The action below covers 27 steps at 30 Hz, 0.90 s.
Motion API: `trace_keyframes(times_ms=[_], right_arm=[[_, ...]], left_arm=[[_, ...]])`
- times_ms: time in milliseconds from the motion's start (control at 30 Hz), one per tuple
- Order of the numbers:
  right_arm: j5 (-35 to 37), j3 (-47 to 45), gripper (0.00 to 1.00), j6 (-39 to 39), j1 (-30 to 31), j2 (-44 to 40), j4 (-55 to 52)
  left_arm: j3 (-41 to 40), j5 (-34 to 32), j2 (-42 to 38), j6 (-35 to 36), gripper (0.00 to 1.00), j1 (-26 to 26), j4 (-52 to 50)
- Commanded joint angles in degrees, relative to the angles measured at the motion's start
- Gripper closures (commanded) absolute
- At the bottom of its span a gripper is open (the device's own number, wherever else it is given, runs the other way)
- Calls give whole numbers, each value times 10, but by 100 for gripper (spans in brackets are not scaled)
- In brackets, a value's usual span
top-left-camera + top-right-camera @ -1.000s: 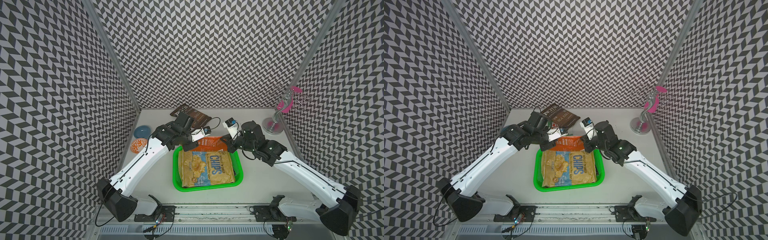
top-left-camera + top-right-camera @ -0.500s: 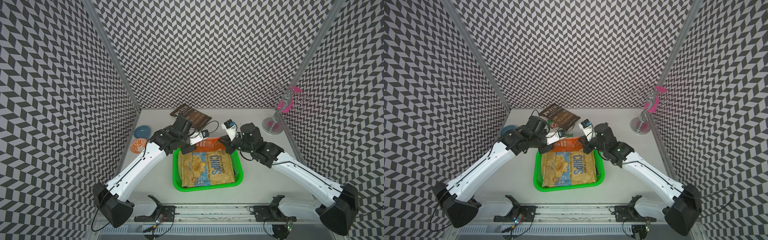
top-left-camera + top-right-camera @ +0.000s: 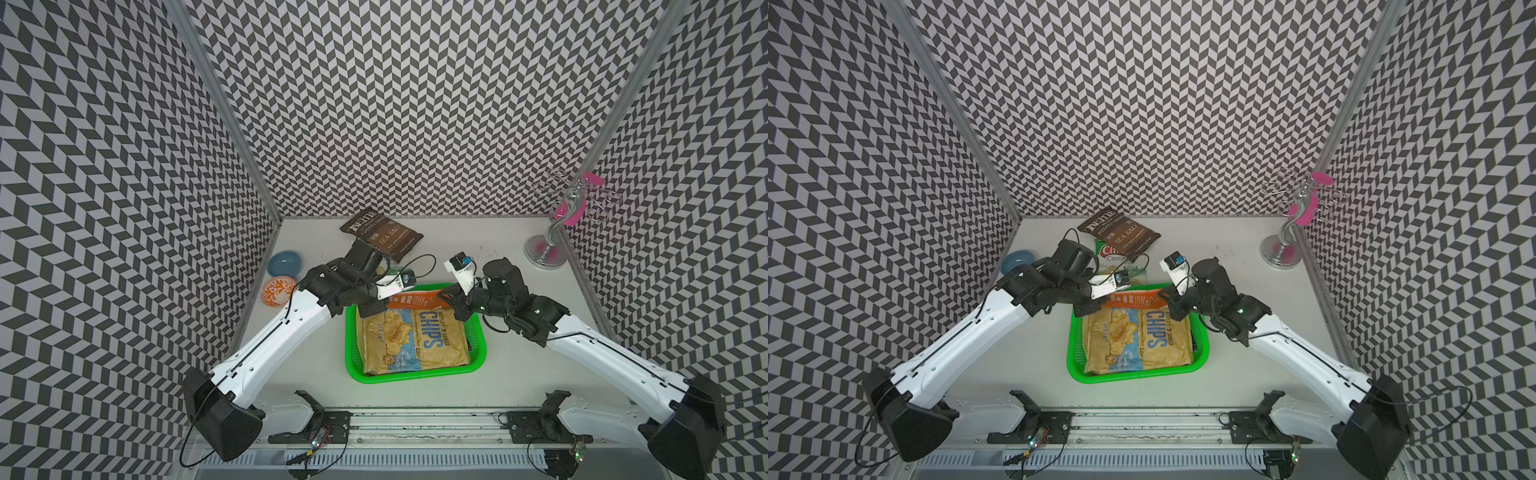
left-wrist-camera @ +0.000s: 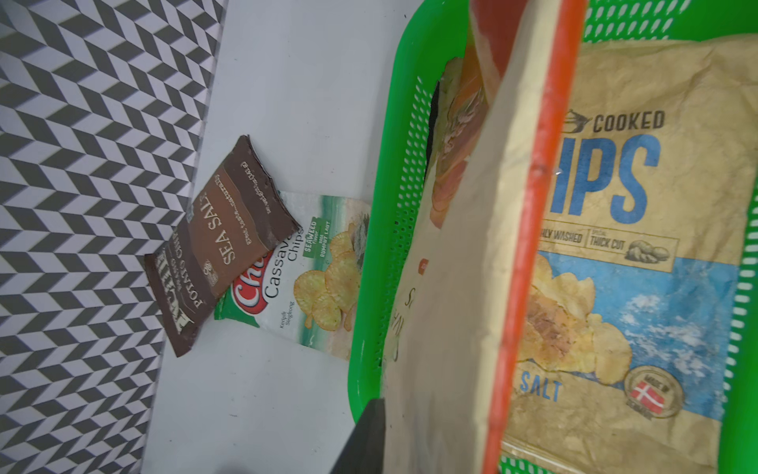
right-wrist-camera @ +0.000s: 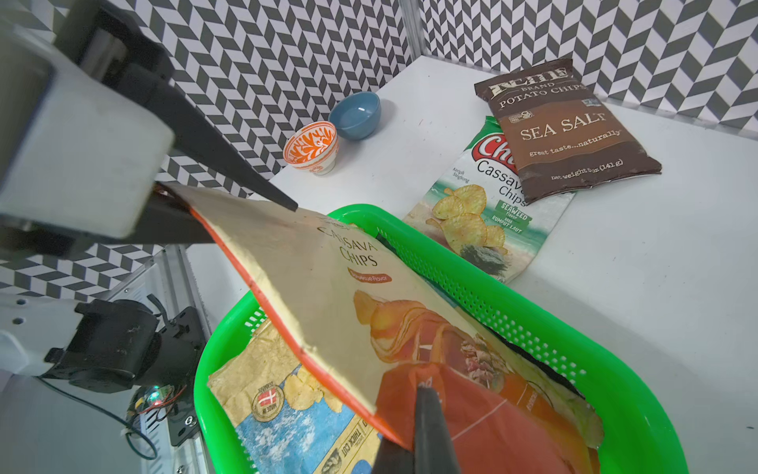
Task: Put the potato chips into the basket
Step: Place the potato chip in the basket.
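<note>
Change: left gripper (image 5: 254, 221), clamped earlier, now parted around corner of orange-cream flat snack bag (image 5: 328, 287).
Right gripper (image 5: 414, 410): pinches bag's orange end.
Print: "CASSAVA CHIPS".

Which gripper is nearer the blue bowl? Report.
Left. The left gripper is at the green basket corner nearest the blue bowl; the right gripper grips the orange cassava chips bag at the corner farther away.
</note>
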Motion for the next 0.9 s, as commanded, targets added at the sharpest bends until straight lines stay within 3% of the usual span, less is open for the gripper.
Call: trace_keyframes(times_ms=[0, 33, 100, 300, 633, 733, 867], right_arm=[[-27, -10, 95, 13, 0, -20, -10], [-36, -11, 88, 10, 0, -21, -17], [-44, -13, 74, 10, 0, -23, -28], [-44, -4, 55, 13, -1, -46, -74], [-84, 23, 21, 2, -9, -148, -92], [-79, 19, 22, 6, -11, -171, -78], [-107, -13, 27, 39, -13, -161, -39]], left_arm=[[-3, 42, -10, 4, 40, 2, -44], [-3, 55, -11, 5, 29, 2, -51], [-4, 72, -17, 5, 18, 2, -61], [21, 127, -20, 17, 1, 3, -113], [109, 218, 5, 36, 1, 11, -176], [123, 238, 12, 40, 1, 14, -177], [71, 225, 11, 23, 1, 16, -131]])
